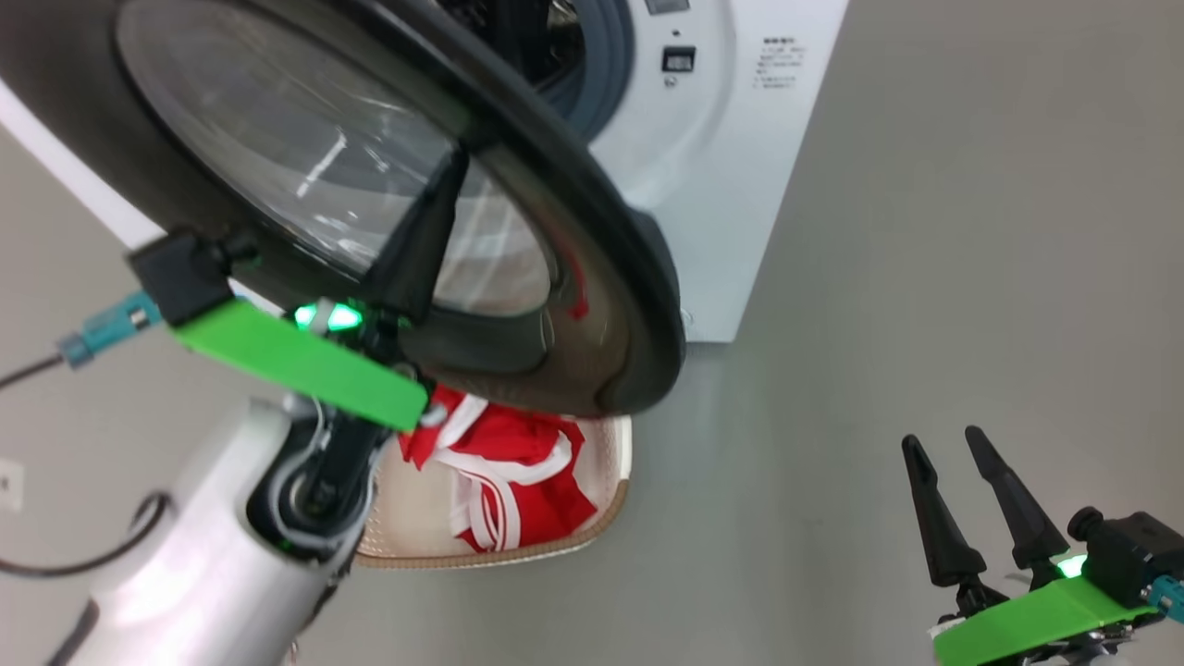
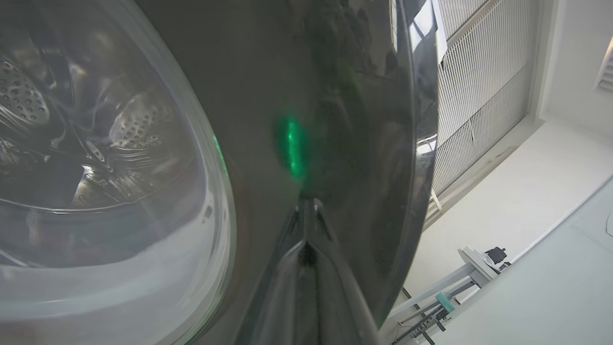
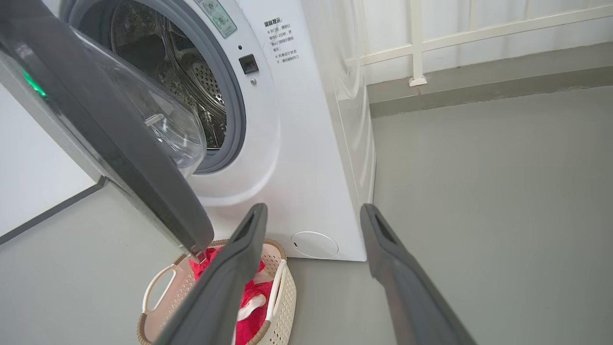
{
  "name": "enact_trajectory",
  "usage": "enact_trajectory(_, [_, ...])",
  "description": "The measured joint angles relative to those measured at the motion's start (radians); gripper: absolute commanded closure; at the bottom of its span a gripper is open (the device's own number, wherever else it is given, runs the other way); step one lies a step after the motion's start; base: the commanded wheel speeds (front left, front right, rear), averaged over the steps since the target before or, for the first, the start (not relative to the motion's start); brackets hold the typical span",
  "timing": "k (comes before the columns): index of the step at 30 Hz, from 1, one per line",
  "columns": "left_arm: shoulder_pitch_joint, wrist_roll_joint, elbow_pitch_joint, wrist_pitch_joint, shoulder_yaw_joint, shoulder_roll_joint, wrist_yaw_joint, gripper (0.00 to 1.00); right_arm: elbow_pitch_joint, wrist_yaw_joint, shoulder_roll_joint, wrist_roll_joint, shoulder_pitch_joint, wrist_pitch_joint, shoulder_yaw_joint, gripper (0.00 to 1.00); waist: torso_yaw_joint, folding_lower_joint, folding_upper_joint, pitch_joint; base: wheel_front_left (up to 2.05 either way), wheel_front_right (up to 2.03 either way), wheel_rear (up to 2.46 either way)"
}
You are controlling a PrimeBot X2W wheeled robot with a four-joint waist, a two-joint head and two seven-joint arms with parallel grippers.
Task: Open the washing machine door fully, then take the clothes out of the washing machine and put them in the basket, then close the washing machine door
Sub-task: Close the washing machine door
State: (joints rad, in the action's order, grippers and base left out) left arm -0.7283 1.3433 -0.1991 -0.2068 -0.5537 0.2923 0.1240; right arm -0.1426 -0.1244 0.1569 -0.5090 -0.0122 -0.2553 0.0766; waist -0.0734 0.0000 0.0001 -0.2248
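The washing machine (image 1: 740,185) stands with its door (image 1: 601,240) swung partway out, black rim and glass bowl toward me. My left gripper (image 1: 455,168) is shut, its joined fingers lying against the door's outer face at the edge of the glass. In the left wrist view the shut left gripper (image 2: 306,239) touches the glossy rim (image 2: 345,96), with the steel drum seen through the glass (image 2: 96,143). Red and white clothes (image 1: 518,472) lie in the basket (image 1: 518,553) on the floor under the door. My right gripper (image 1: 943,442) hangs open and holds nothing, off to the right.
The right wrist view looks past the open right gripper (image 3: 313,211) at the washing machine (image 3: 306,143), its bare drum (image 3: 191,86), the door (image 3: 119,134) and the basket (image 3: 282,292) with clothes (image 3: 251,292). Grey floor (image 3: 479,191) spreads to the right. A white railing (image 3: 416,48) lines the back.
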Motion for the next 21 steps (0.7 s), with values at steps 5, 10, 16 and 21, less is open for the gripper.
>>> enact_trajectory(5, [-0.077,-0.008,-0.055,-0.034,-0.012,-0.004,0.0,1.0,0.002,0.0,-0.003,0.0,0.024,0.0,-0.004,0.0,0.025,0.0,0.0,-0.035,0.0,0.0,0.0])
enact_trajectory(10, [-0.139,-0.03,-0.106,-0.043,-0.013,-0.019,0.0,1.0,0.003,0.0,-0.007,0.0,0.043,0.0,-0.008,0.0,0.051,0.0,0.0,-0.064,0.0,0.0,0.0])
enact_trajectory(16, [-0.205,-0.064,-0.169,-0.046,0.033,-0.04,0.0,1.0,0.006,0.0,-0.016,0.0,0.065,0.0,-0.013,0.0,0.084,0.0,0.0,-0.091,0.0,0.0,0.0])
enact_trajectory(21, [-0.232,-0.105,-0.201,-0.048,0.056,-0.051,0.0,1.0,0.006,0.0,-0.021,0.0,0.071,0.0,-0.017,0.0,0.103,0.0,0.0,-0.104,0.0,0.0,0.0])
